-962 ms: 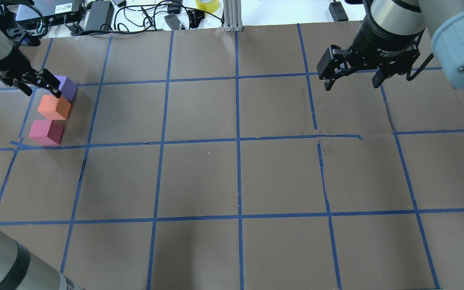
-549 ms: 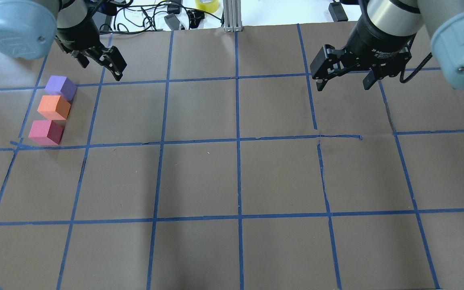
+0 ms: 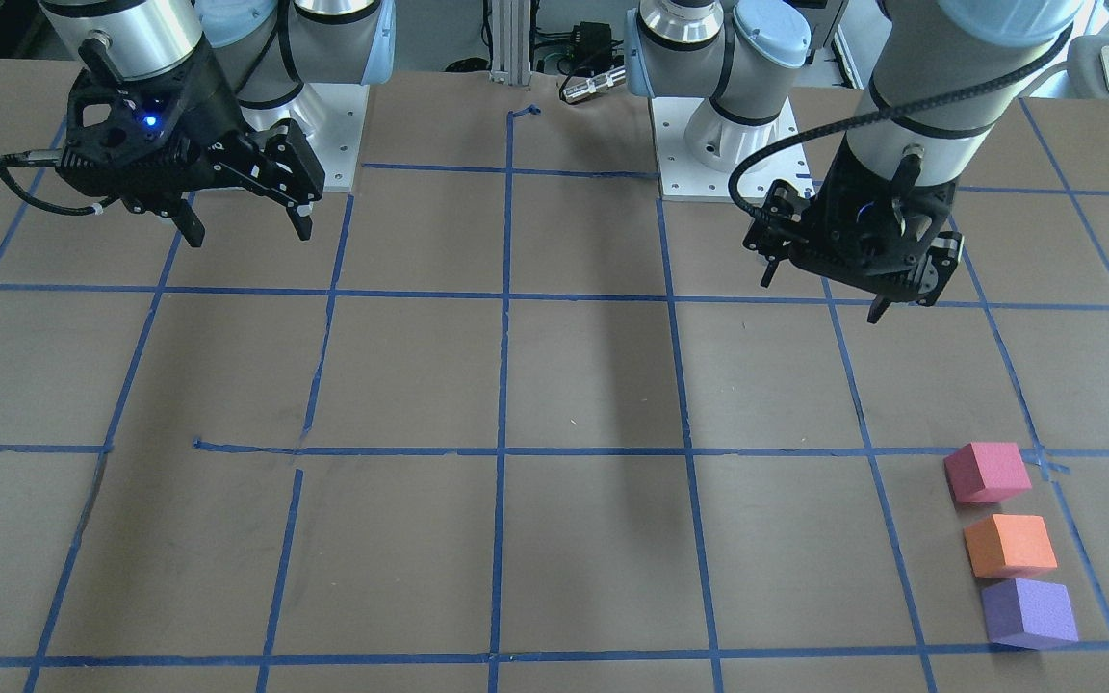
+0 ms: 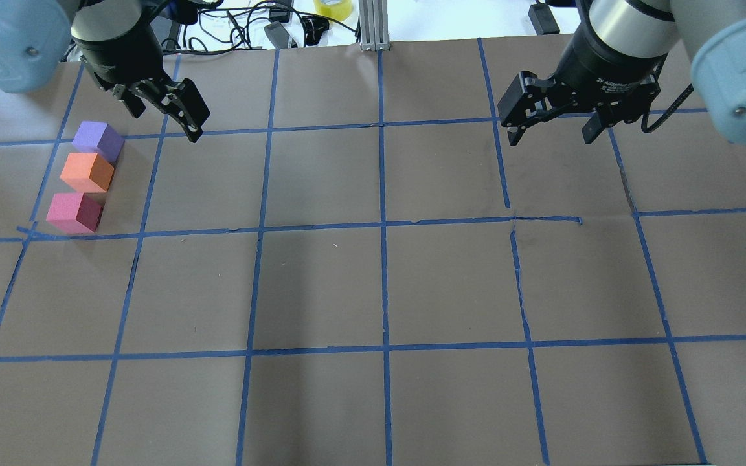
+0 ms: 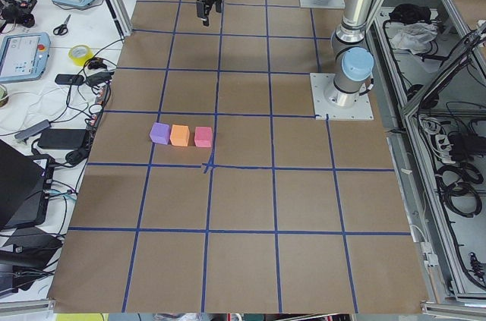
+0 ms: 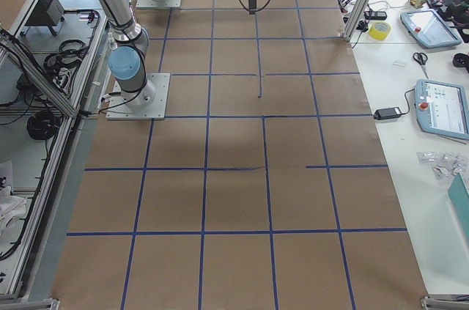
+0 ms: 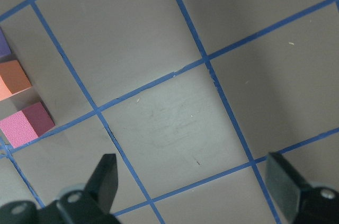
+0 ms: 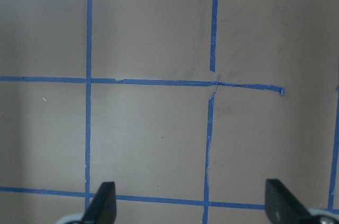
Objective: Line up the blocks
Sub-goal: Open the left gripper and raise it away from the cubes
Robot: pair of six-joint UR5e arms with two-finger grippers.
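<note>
Three foam blocks stand in a short close-set row near the table's left side: purple, orange, pinkish-red. The front-facing view shows them at its lower right: pinkish-red, orange, purple. My left gripper hangs open and empty above the table, to the right of the purple block and apart from it. Its wrist view shows the pinkish-red block and orange block at the left edge. My right gripper is open and empty over the far right of the table.
The table is brown paper with a blue tape grid. Cables, power bricks and a yellow tape roll lie beyond the far edge, beside an aluminium post. Both arm bases stand at the robot's side.
My left gripper has left the purple block, lifted and swung right. The three blocks have not moved. My right gripper shifted slightly left.
</note>
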